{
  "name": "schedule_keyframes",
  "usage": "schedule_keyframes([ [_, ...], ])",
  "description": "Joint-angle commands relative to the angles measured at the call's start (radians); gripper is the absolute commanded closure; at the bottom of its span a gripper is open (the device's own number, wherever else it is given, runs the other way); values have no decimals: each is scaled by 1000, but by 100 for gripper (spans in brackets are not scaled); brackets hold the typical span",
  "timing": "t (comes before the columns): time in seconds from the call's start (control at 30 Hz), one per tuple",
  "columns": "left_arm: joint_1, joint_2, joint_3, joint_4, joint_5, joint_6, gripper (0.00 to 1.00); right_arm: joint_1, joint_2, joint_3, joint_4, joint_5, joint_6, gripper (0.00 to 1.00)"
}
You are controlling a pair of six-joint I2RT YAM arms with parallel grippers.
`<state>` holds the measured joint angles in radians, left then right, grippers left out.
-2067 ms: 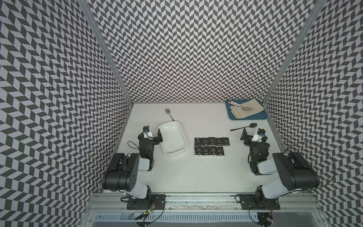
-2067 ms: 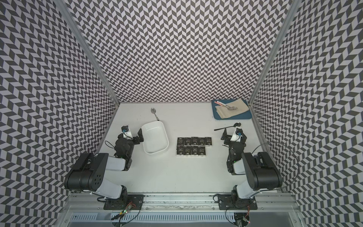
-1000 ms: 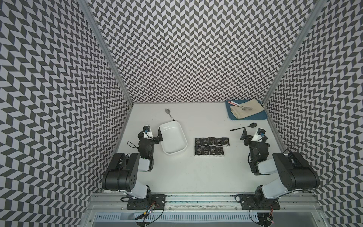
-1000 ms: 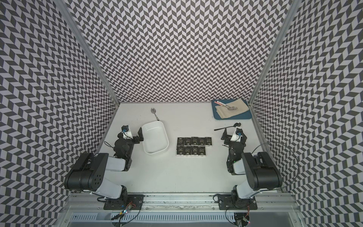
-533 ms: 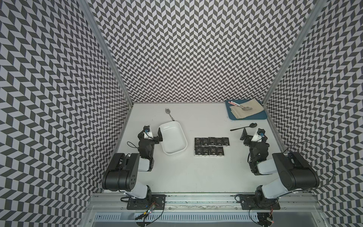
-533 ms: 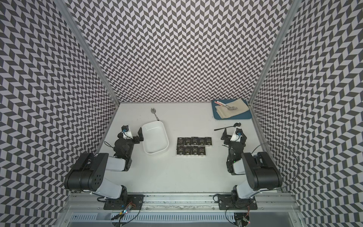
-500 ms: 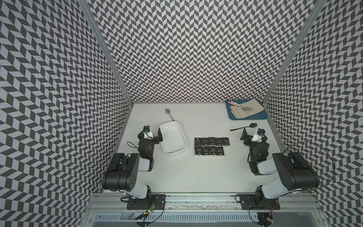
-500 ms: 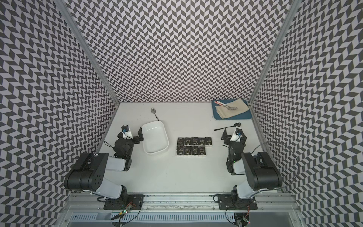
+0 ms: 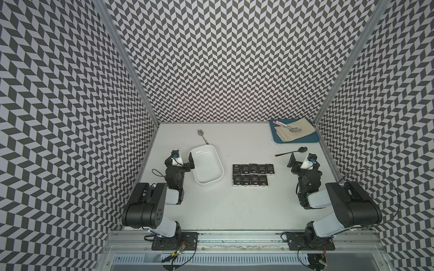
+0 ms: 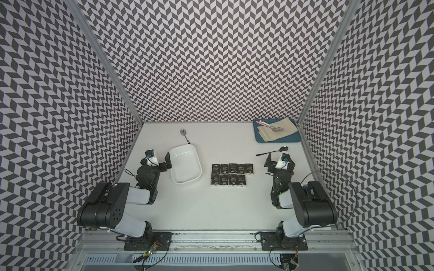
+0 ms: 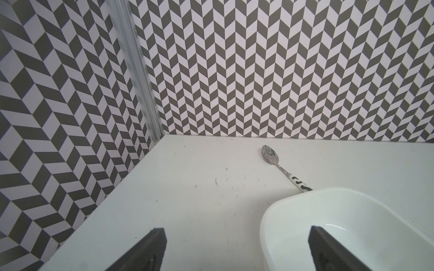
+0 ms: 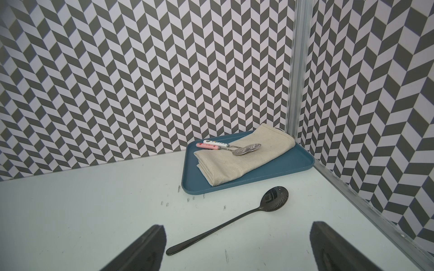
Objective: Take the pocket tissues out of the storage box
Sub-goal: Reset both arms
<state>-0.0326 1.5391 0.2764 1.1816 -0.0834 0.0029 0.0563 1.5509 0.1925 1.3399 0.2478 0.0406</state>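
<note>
Grey-and-white chevron walls (image 9: 223, 58) around a scuffed white tabletop (image 9: 234, 211).

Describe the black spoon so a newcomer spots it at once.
Find the blue tray in the table's far right corner. A spoon lies on the table just before it. Unlike the silver spoons on the tray, it is all black.

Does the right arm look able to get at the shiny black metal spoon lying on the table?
Probably yes. The right gripper is open and empty, the shiny black metal spoon lies flat on the white table just ahead, nothing between them.
</note>
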Motion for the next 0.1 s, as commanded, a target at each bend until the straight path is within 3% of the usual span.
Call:
schedule_keyframes([
  [0.0, 0, 4, -11, 30, 12, 3, 1, 8, 11, 1, 54, 13, -11, 1],
  [0.07, 0, 4, -11, 30, 13, 4, 1, 8, 9, -3, 59, 19, -6, 1],
])
